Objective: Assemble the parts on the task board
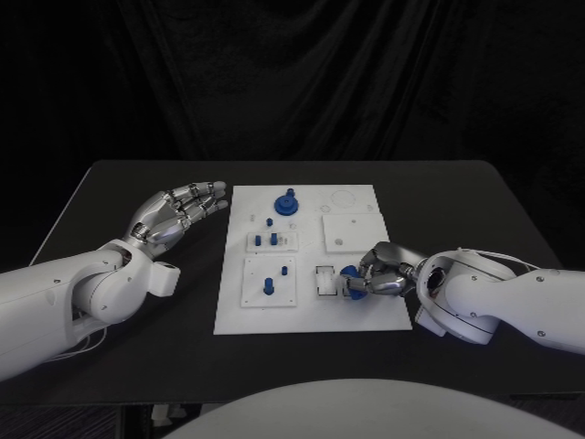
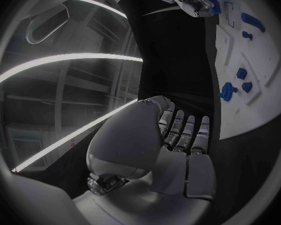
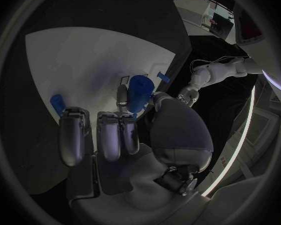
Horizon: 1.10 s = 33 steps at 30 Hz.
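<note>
The white task board lies in the middle of the black table. My right hand rests over the board's near right part and pinches a blue cylindrical part beside a small white socket block. In the right wrist view the blue part sits between thumb and fingers just above the board. A blue round piece stands at the board's far middle. Small blue pegs stand in the left-hand plates. My left hand hovers left of the board, fingers stretched out, holding nothing.
The left wrist view shows my left hand above bare table, the board with blue pieces beside it, and my right hand farther off. Bare black table surrounds the board.
</note>
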Tool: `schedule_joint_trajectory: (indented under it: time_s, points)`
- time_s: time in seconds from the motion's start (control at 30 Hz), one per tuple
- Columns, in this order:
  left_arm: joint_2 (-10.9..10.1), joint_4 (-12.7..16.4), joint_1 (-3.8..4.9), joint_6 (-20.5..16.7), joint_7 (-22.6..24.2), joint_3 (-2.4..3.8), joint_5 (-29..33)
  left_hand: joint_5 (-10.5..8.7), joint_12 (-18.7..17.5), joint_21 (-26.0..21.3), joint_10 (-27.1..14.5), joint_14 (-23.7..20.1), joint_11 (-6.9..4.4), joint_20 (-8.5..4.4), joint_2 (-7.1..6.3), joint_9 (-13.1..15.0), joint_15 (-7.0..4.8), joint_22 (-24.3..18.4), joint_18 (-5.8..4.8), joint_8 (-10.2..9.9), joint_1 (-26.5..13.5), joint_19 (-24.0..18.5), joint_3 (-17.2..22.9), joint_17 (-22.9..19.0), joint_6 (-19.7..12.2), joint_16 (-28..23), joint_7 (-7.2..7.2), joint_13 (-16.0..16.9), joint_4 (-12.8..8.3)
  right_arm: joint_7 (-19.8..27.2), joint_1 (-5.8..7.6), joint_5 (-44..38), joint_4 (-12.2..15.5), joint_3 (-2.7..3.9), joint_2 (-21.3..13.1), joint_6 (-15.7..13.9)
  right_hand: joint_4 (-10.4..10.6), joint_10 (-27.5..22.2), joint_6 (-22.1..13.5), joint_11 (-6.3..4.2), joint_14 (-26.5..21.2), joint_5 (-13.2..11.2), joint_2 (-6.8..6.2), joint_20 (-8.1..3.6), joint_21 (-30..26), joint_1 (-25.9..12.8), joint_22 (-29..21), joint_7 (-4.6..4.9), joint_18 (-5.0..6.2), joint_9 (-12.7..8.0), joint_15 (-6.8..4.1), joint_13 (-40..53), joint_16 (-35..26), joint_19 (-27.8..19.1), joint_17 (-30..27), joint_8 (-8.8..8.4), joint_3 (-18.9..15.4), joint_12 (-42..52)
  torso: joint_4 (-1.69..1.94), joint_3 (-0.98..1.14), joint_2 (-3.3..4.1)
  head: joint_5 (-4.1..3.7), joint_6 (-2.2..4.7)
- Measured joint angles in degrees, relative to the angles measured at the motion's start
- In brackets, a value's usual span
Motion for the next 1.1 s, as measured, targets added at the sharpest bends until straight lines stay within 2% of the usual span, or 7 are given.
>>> schedule_joint_trajectory:
  time_s: [0.07,0.17,0.53,0.6,0.7,0.97,1.1]
  points:
    - [0.0,0.0,0.0,0.0,0.0,0.0,0.0,0.0,0.0,0.0,0.1,0.0,0.09,0.0,0.0,0.0,0.0,0.0,0.0,0.0,0.0,0.0,0.1,0.0,0.1,0.0,0.11,0.0,0.1,0.2,0.01,0.5,-0.3,0.0,0.3,-0.1,0.1,0.0,-0.3,-0.02,0.0,-3.8,0.36,0.0,-0.2,-1.0,0.0,-0.31,0.0,0.4,-0.02,0.0,0.0,0.0,0.0,-0.01,0.1,0.0,0.04,-0.03,-0.02,-0.01,0.0]
    - [-0.1,0.0,0.0,0.0,0.0,0.0,0.0,0.0,0.0,0.0,0.2,0.0,0.2,0.0,0.0,0.1,0.0,0.0,0.01,0.0,0.0,0.0,0.2,0.0,0.2,0.0,0.2,0.0,0.2,0.3,0.02,1.1,-0.7,0.0,0.8,-0.1,0.1,-0.1,-0.5,-0.1,-0.1,-6.5,0.82,0.0,-0.5,-1.4,0.0,-0.51,0.0,0.7,-0.12,0.0,-0.2,0.0,0.0,-0.79,0.2,0.0,0.05,-0.08,-0.02,0.12,0.0]
    - [-0.4,0.1,-0.01,0.2,0.0,0.0,0.0,0.0,0.4,0.0,0.2,0.0,0.2,0.0,0.0,0.1,0.0,0.0,0.01,0.0,0.0,0.0,0.2,0.0,0.2,0.0,0.2,0.0,0.2,0.8,0.02,2.1,-2.8,0.0,3.3,-0.2,-0.2,-0.1,-0.5,-0.1,-0.1,-12.4,2.24,0.0,-1.4,-2.9,0.0,-0.51,0.0,1.6,-0.12,0.0,-0.5,0.0,0.0,-1.84,0.2,0.0,0.04,-0.14,-0.07,0.27,0.0]
    - [-0.4,0.1,-0.01,0.3,0.0,0.0,0.0,0.0,0.4,0.0,0.2,0.0,0.2,0.0,0.0,0.1,0.0,0.0,0.0,0.0,0.0,0.0,0.2,0.0,0.2,0.0,0.2,0.0,0.2,1.0,0.02,2.2,-3.0,0.0,3.7,-0.4,-2.1,-0.1,-0.5,-0.1,-0.1,-14.4,2.37,0.01,-1.4,-3.7,0.0,-0.51,0.0,1.6,-0.12,0.0,-0.5,0.0,0.0,-2.12,1.6,0.0,0.03,-0.11,-0.07,0.33,0.0]
    - [-0.4,0.1,-0.01,0.4,0.0,0.0,0.0,0.0,0.4,0.0,0.2,0.0,0.2,0.0,0.0,0.1,0.0,0.0,0.01,0.0,0.0,0.0,0.2,0.0,0.2,0.0,0.2,0.0,0.2,1.2,0.02,2.3,-3.3,0.0,4.1,-0.6,-2.5,-0.1,-0.5,-0.1,-0.1,-17.2,2.69,0.01,-1.7,-4.5,0.0,-0.51,0.0,2.0,-0.12,0.0,-0.5,0.0,0.0,-2.47,1.6,0.0,-0.02,-0.07,-0.06,0.38,0.0]
    - [-0.3,0.0,-0.01,0.5,0.0,0.0,0.0,0.0,0.4,0.0,0.2,0.0,0.2,0.0,0.0,0.0,0.0,0.0,0.01,0.2,0.0,0.0,0.3,0.0,0.2,0.0,0.2,0.0,0.0,1.6,0.02,2.3,-3.9,0.0,5.0,-0.9,-2.5,0.1,-0.7,0.06,-0.1,-23.3,3.93,0.01,-3.0,-8.9,0.0,-0.88,0.0,2.7,-0.12,0.0,-0.9,0.0,0.0,-3.86,-1.6,0.0,-0.01,-0.02,-0.02,0.49,0.0]
    - [-0.3,0.0,-0.02,0.7,0.0,0.0,0.0,0.0,0.4,0.0,0.2,0.0,0.2,0.0,0.0,0.0,0.0,0.0,0.01,0.2,0.0,0.0,0.3,0.0,0.2,0.0,0.2,0.0,0.0,1.4,0.02,2.1,-4.3,0.0,5.4,-0.7,-2.4,-0.1,-1.1,0.34,0.0,-26.4,4.33,0.01,-3.8,-11.2,0.0,-0.26,0.0,3.0,0.03,0.0,-0.9,0.0,0.0,-4.51,-3.7,0.0,-0.02,-0.03,0.0,0.63,0.0]
